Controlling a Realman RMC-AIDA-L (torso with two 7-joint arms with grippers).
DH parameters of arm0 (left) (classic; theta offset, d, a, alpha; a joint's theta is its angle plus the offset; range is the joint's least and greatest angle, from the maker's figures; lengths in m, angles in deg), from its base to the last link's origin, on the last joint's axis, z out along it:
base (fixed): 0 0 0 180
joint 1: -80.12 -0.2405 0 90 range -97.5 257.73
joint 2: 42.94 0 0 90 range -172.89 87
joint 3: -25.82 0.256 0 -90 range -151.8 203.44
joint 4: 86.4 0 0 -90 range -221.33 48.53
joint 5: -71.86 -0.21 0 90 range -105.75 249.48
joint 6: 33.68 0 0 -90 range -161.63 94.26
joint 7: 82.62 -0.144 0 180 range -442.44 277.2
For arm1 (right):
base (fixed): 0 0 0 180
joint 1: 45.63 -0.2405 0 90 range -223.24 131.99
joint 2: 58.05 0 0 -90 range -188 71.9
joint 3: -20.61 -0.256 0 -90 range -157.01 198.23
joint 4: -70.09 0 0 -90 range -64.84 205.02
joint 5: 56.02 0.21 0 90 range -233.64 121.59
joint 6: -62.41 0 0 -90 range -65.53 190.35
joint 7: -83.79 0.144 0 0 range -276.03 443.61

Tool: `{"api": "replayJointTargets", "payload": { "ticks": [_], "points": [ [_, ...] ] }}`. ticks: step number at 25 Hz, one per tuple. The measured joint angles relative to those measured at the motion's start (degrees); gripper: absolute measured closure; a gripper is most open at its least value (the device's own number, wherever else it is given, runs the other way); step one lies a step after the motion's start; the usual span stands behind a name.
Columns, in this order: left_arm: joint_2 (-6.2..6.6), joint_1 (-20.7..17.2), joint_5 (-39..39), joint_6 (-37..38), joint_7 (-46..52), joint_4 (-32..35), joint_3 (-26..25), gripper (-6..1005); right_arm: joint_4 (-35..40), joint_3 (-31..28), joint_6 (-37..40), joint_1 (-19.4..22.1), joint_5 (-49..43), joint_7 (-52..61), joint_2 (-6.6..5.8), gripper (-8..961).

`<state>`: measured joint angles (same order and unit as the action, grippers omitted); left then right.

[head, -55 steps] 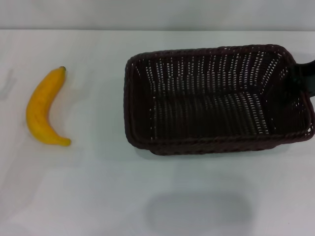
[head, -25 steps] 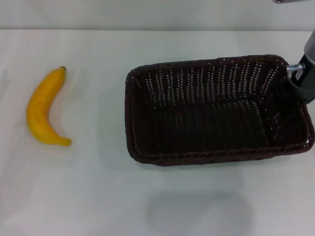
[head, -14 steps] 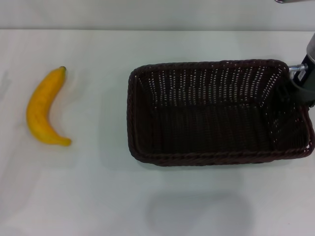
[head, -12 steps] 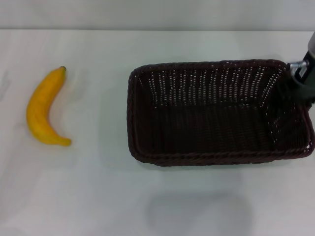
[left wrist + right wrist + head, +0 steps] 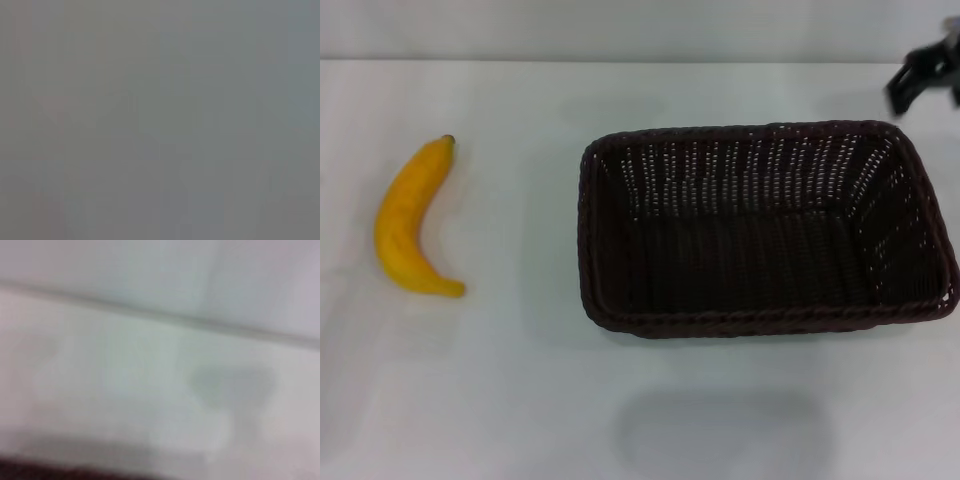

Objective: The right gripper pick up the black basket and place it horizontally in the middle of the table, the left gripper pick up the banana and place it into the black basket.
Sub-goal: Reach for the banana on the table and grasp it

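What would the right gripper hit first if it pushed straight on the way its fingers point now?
Probably bare table. The right gripper hangs beyond the black basket's far right corner, fingers angled down-left; the rim lies close, and depth is unclear.

no readable text, labels, brands or numbers anywhere. head view shows nothing printed or marked, and both wrist views are too blurred to make out any writing.
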<state>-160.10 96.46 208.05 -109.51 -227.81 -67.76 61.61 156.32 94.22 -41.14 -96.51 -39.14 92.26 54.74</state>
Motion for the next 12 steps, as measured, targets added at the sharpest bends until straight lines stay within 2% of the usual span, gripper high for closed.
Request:
{"api": "replayJointTargets", "payload": {
  "ticks": [1,3,4,6,8,10,11,12],
  "points": [
    [0.02,-0.2,-0.3,0.2,0.9,0.2,0.1,116,2.9,-0.3,1.9,1.9,-1.1,-1.2,0.04,320],
    [0.31,-0.9,-1.7,1.2,5.2,1.1,0.3,116,8.1,-1.8,8.4,6.7,-3.0,-5.6,1.16,322],
    [0.49,-1.2,-2.6,1.8,7.2,1.7,0.3,116,10.6,-2.7,13.6,9.9,-3.3,-9.2,2.02,323],
    [0.84,-2.0,-6.5,4.0,13.5,4.6,0.3,116,13.7,-3.3,23.4,16.5,-1.2,-14.8,2.58,325],
    [0.98,-2.9,-11.3,6.3,20.9,8.2,0.3,116,14.7,-2.8,33.4,22.2,3.4,-19.9,2.4,328],
    [1.07,-3.8,-17.0,8.6,30.3,12.6,0.3,116,13.8,-2.4,47.2,29.7,12.9,-29.6,2.22,330],
    [1.07,-4.1,-20.5,9.6,35.9,15.3,0.3,117,13.8,-2.4,47.2,29.7,12.9,-29.6,2.22,331],
    [1.07,-4.3,-23.7,10.4,41.1,17.4,0.2,118,10.2,-2.7,58.1,34.2,23.0,-41.2,2.14,332]
  ]
}}
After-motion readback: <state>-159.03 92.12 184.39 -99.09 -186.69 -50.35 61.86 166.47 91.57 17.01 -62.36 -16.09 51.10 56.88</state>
